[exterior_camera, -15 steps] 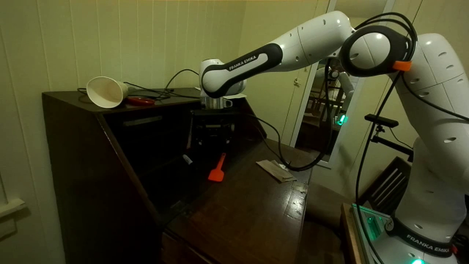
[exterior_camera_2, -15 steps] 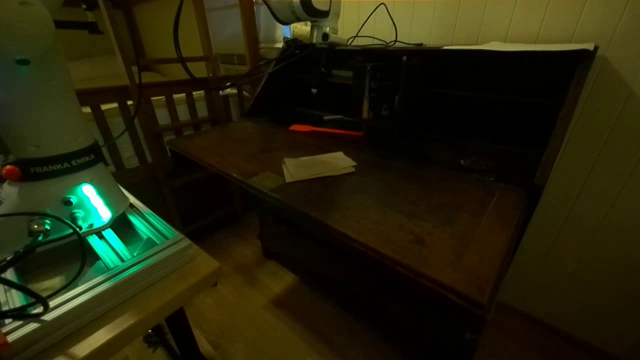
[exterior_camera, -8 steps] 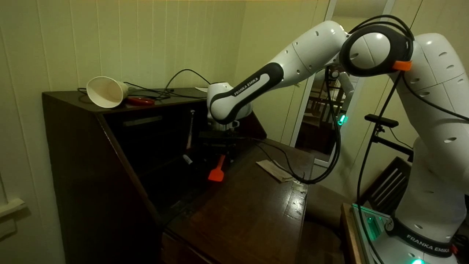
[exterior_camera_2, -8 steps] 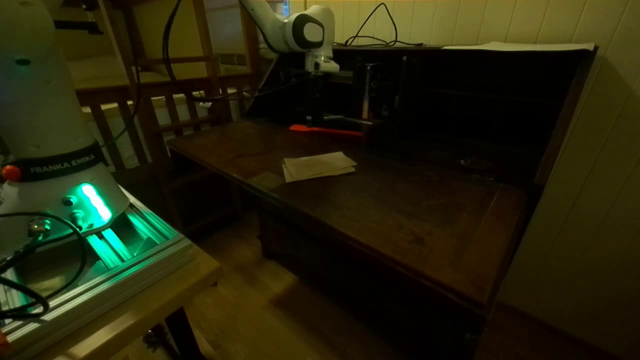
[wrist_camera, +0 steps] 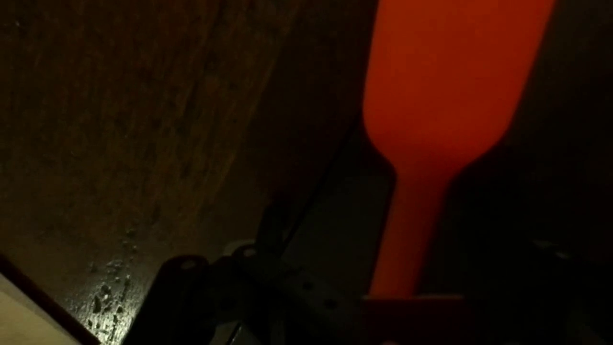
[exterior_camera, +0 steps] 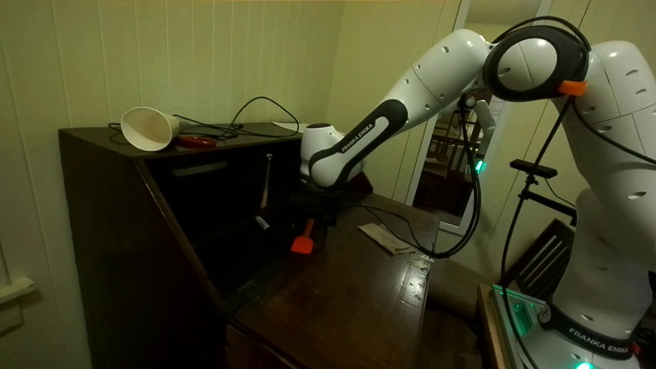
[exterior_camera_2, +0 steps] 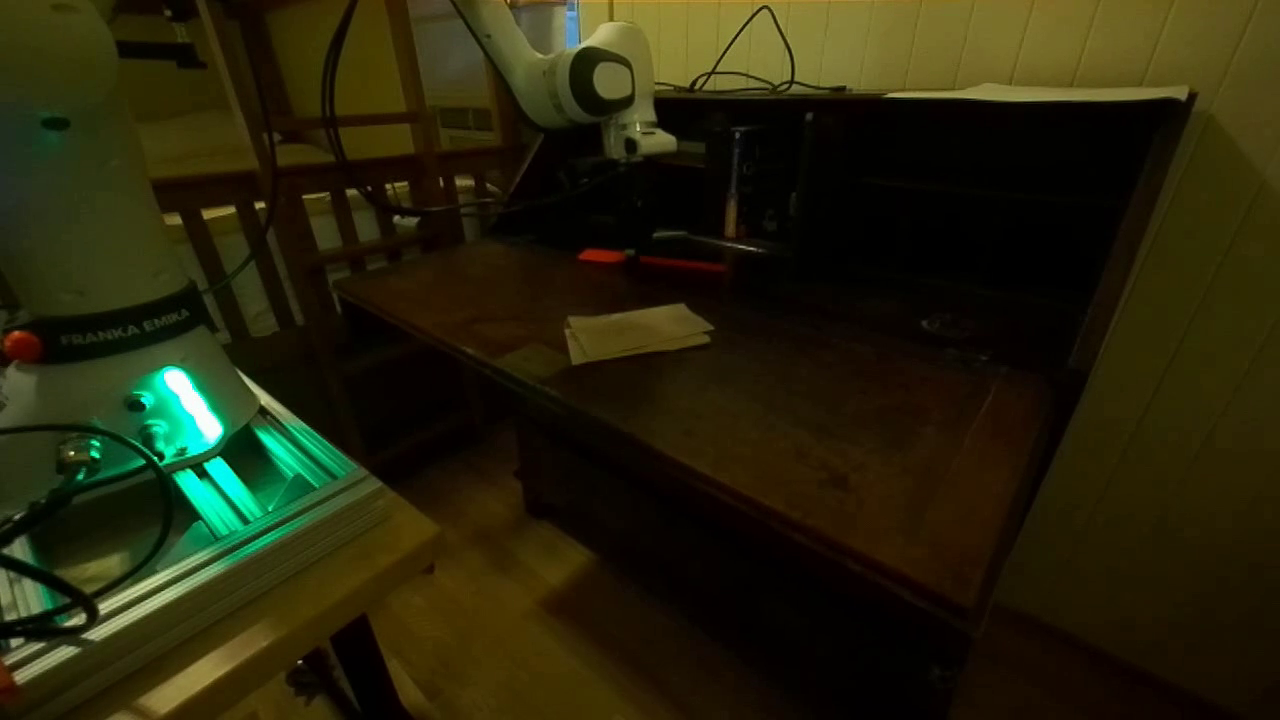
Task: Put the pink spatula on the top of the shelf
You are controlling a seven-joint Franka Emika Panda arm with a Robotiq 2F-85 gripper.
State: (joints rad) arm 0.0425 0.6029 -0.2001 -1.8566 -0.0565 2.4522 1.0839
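The spatula, red-orange in these pictures, lies on the desk at the front of the dark shelf unit, in both exterior views (exterior_camera: 302, 244) (exterior_camera_2: 685, 264). In the wrist view its blade (wrist_camera: 440, 86) points up and its handle runs down between the dark gripper parts. My gripper (exterior_camera: 313, 218) is low over the handle; in an exterior view the gripper (exterior_camera_2: 632, 250) crosses in front of the spatula near its blade. The fingers (wrist_camera: 397, 306) are too dark to show whether they touch the handle. The shelf top (exterior_camera: 97, 136) is above and behind.
A tipped paper cup (exterior_camera: 149, 129), a red object (exterior_camera: 196, 142) and black cables (exterior_camera: 241, 130) lie on the shelf top. A hammer-like tool (exterior_camera: 266, 179) stands in the shelf unit near a small white item (exterior_camera: 262, 222). Folded paper (exterior_camera_2: 640, 332) lies on the desk.
The arm has come down to the spatula. The gripper now covers part of the handle. The spatula has not moved.
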